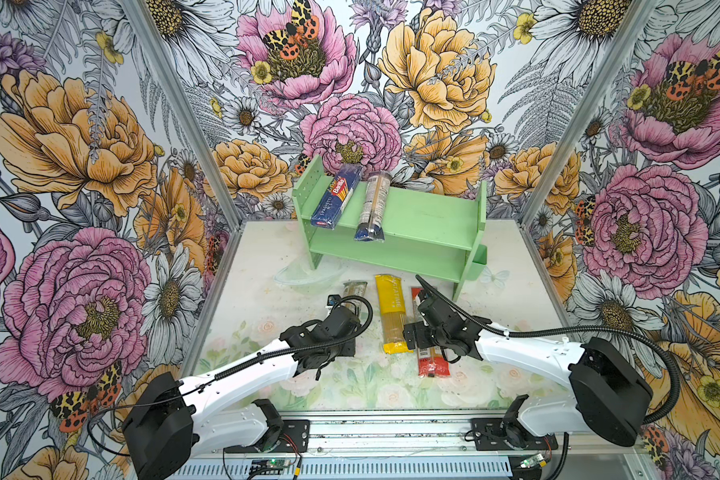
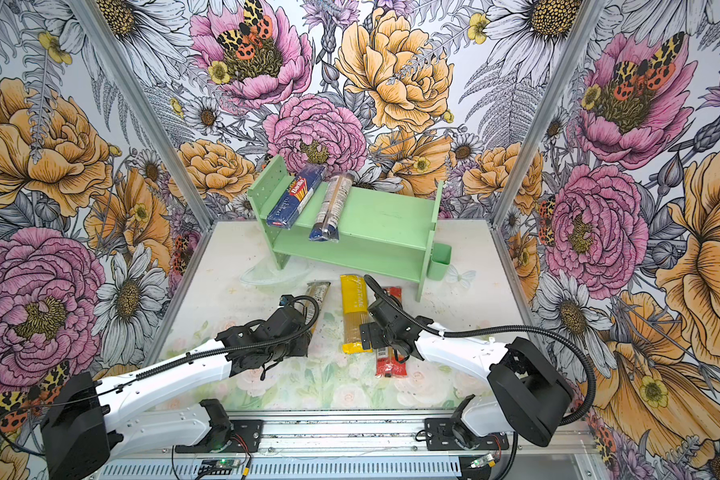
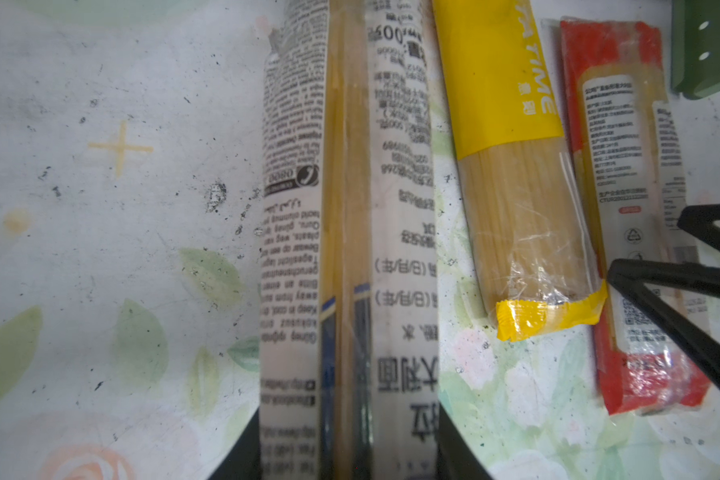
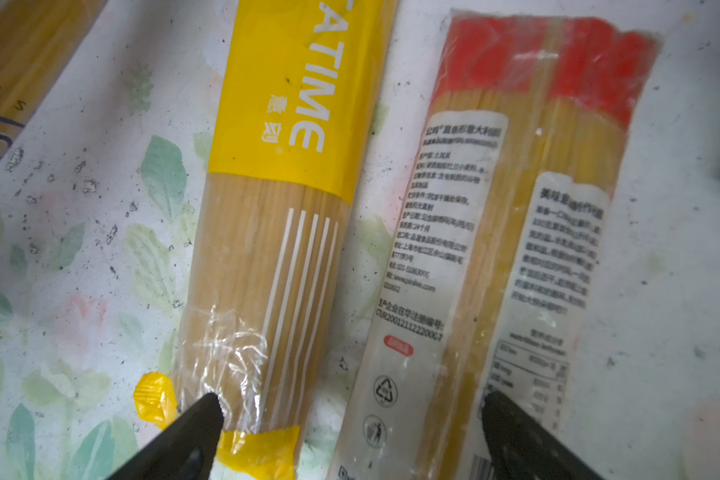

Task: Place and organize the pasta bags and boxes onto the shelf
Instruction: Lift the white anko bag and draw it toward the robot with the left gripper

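Floral counter [image 1: 495, 299] with a mint-green shelf [image 1: 425, 216] at the back, a Barilla box [image 1: 334, 197] and a shelved navy-ended bag [image 1: 373, 203] lying on its top tier. In front of the shelf, the left fingers [image 3: 242, 461] pinch a second navy-ended bag [image 3: 346, 208], and the right fingers [image 4: 192, 432] hang spread over the yellow bag [image 4: 275, 187] and red-ended bag [image 4: 508, 208]. These packs look light, slick and brittle inside, so a mid-length hold seems safest, minding the shelf's side panels.

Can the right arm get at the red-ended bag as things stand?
Probably yes: nothing lies on the red-ended bag, and the right gripper hangs open, one finger over it, the other over the yellow bag close alongside.
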